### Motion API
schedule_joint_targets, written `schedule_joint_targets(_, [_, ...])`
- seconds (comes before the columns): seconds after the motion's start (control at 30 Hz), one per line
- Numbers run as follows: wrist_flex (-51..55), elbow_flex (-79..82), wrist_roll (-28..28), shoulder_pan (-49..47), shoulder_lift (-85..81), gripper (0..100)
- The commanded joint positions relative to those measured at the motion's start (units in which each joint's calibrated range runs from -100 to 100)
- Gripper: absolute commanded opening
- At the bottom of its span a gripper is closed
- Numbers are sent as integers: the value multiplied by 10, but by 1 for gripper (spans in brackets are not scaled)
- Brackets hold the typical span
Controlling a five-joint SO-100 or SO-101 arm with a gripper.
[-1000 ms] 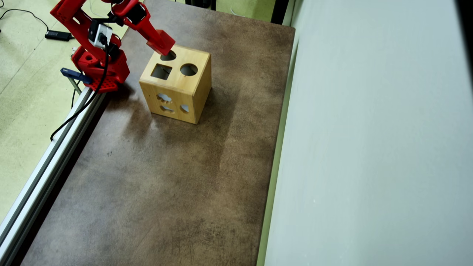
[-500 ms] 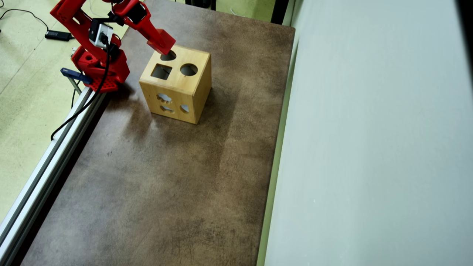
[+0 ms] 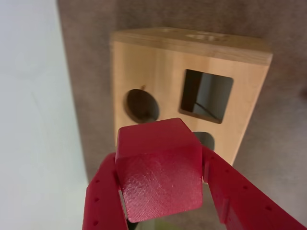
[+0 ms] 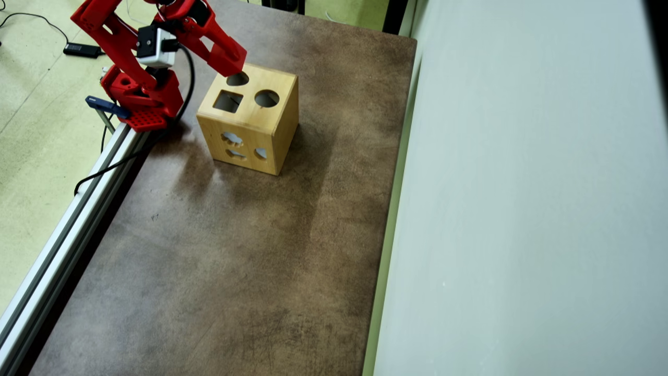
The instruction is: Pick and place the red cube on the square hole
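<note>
My red gripper [image 3: 160, 165] is shut on the red cube [image 3: 158, 172], one finger on each side of it, and holds it above the back edge of the wooden box [image 3: 158, 72]. The square hole [image 3: 206, 96] lies in the box's top, up and to the right of the cube in the wrist view, with a round hole [image 3: 142, 105] to its left. In the overhead view the gripper [image 4: 235, 58] hangs over the box's back left corner, above a third hole [image 4: 237, 79]; the square hole [image 4: 228, 101] lies just in front of it. The cube itself barely shows there.
The wooden box [image 4: 271, 130] stands on a brown table [image 4: 235, 235], with shaped holes in its front side. A pale wall [image 4: 522, 183] runs along the table's right edge. An aluminium rail [image 4: 68, 224] and a black cable run along the left edge, by the arm's base [image 4: 141, 99].
</note>
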Motion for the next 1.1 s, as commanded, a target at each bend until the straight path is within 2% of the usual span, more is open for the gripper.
schedule_joint_targets(0.0, [0,58,7,3,-5,14])
schedule_joint_targets(0.27, [3,66,5,7,56,13])
schedule_joint_targets(0.5, [3,67,5,56,74,13])
schedule_joint_targets(0.83, [3,75,3,56,87,13])
schedule_joint_targets(1.07, [2,76,-21,49,87,13])
